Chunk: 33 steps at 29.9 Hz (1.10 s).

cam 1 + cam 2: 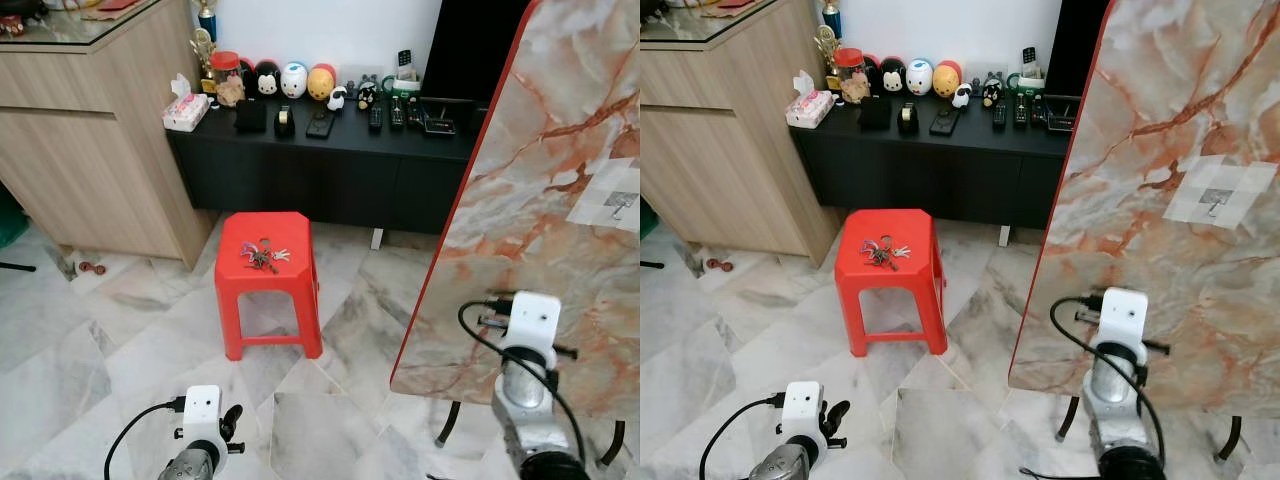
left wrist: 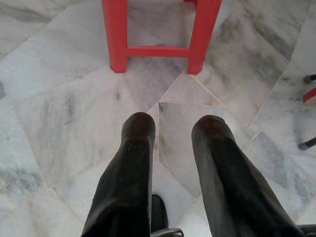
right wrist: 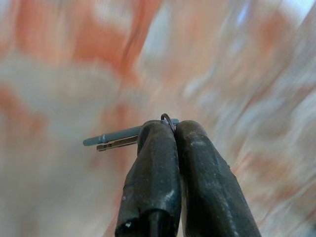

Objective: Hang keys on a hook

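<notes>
We have a key (image 3: 121, 139) pinched by its ring in our closed right gripper (image 3: 173, 129), shaft sticking out sideways, close against the marble board (image 1: 530, 260), with the hook (image 1: 620, 207) up and to the right, while our left gripper (image 2: 174, 129) hangs open over the floor

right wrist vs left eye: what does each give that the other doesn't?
Right wrist: the right gripper shut on the held keys, ring pinched at the fingertips. Left eye: a red stool with a key bunch on its seat, the hook high on the marble panel, and a black cabinet behind. Shared: the marble panel, blurred in the wrist view.
</notes>
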{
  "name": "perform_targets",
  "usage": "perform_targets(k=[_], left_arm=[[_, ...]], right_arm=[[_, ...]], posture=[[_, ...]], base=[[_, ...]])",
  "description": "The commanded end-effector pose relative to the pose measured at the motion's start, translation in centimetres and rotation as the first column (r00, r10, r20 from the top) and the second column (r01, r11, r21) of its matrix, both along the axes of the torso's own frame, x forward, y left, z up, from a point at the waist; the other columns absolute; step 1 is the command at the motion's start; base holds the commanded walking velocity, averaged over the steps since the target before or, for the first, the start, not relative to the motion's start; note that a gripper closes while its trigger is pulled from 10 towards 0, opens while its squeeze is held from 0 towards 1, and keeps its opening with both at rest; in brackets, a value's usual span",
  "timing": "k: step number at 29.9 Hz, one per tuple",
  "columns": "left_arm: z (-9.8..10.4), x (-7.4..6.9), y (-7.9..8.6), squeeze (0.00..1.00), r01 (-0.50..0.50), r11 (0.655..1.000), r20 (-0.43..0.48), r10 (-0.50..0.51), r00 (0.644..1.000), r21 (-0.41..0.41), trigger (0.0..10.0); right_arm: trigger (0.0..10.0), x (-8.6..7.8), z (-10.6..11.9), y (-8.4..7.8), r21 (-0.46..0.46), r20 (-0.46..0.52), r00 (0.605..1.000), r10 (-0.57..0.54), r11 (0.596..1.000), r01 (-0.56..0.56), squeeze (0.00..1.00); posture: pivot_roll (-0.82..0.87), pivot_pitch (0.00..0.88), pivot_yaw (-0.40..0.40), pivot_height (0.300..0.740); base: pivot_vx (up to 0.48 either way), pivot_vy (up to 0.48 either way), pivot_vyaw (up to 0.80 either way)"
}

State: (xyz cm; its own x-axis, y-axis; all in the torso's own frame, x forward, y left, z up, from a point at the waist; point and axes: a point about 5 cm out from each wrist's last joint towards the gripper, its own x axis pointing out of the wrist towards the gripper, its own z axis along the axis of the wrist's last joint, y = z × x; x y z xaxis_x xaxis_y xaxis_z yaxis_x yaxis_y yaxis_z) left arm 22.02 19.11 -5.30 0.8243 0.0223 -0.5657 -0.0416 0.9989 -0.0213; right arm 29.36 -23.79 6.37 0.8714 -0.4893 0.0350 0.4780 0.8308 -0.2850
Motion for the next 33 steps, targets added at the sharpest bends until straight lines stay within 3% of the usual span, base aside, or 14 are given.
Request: perform_targets(k=[1,6,12,16,23,26,30,33], left_arm=[[-0.2,-0.2,0.2,0.0,-0.008,1.0,-0.018,0.008,1.0,0.004,10.0],[-0.2,-0.2,0.3,0.0,-0.009,1.0,-0.019,0.009,1.0,0.006,10.0],[-0.2,-0.2,0.3,0.0,-0.01,1.0,-0.02,0.01,1.0,0.005,10.0],[-0.2,-0.2,0.4,0.0,-0.01,1.0,-0.021,0.01,1.0,0.006,10.0],[-0.2,-0.2,0.4,0.0,-0.009,1.0,-0.021,0.009,1.0,0.005,10.0],[-0.2,-0.2,0.4,0.0,-0.012,1.0,-0.022,0.013,1.0,0.004,10.0],[-0.2,-0.2,0.4,0.0,-0.013,1.0,-0.022,0.013,1.0,0.004,10.0],[-0.2,-0.3,0.5,0.0,-0.008,1.0,-0.022,0.008,1.0,0.008,10.0]], right_arm=[[10.0,0.1,1.2,-0.5,-0.082,0.034,0.999,-0.031,0.996,0.034,0.0],[10.0,0.5,3.1,-1.3,-0.227,0.088,0.994,-0.071,0.97,0.089,0.0],[10.0,0.5,3.6,-2.3,-0.26,0.09,0.986,-0.139,0.953,0.158,0.0],[10.0,0.8,3.5,-2.4,-0.26,0.069,0.99,-0.123,0.956,0.137,0.0],[10.0,0.9,4.4,-2.9,-0.36,0.084,0.989,-0.122,0.922,0.144,0.0],[10.0,1.1,5.4,-2.9,-0.441,0.11,0.989,-0.098,0.887,0.137,0.0],[10.0,1.2,5.4,-2.6,-0.434,0.113,0.991,-0.078,0.893,0.12,0.0],[10.0,1.2,3.9,-1.5,-0.223,0.064,0.998,-0.01,0.975,0.024,0.0]], posture=[[-0.08,0.062,-0.034,0.74],[-0.08,0.064,-0.032,0.74],[-0.08,0.063,-0.031,0.74],[-0.08,0.061,-0.029,0.74],[-0.08,0.061,-0.026,0.74],[-0.08,0.061,-0.026,0.74],[-0.08,0.06,-0.027,0.74],[-0.08,0.056,-0.03,0.74]], base=[[0.0,0.0,0.0],[0.0,0.0,0.0],[0.0,0.0,0.0],[0.0,0.0,0.0],[0.0,0.0,0.0],[0.0,0.0,0.0],[0.0,0.0,0.0],[0.0,0.0,0.0]])
